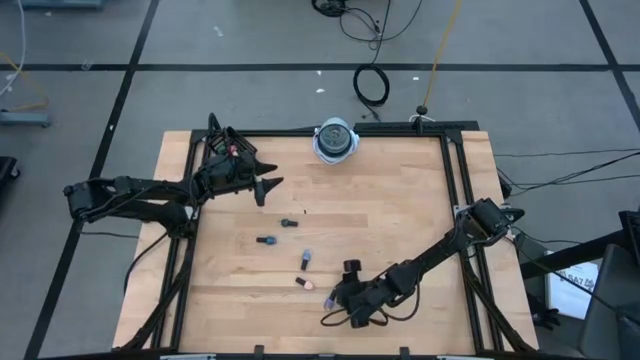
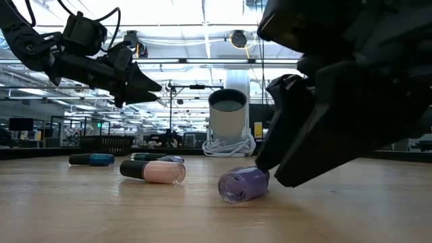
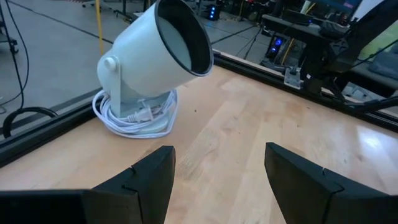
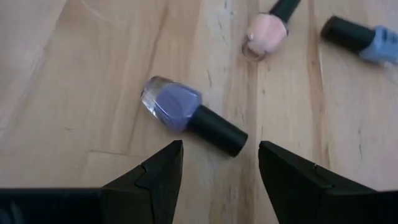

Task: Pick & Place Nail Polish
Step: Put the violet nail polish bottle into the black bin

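The right gripper is hovering with fingers spread over the purple nail polish bottle, lying at six o'clock on the table; the pink bottle is lying just beyond. The left gripper, also spread, is waiting at ten o'clock

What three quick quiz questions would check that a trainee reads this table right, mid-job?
1. True or false: the right gripper is shut on the purple bottle.
2. Which lies nearest the purple bottle: A) the pink bottle, B) the white lamp?
3. Fill in: the left gripper hangs open, holding ____.

Key: 1 false, its jaws are open with the bottle lying just ahead of them; 2 A; 3 nothing.
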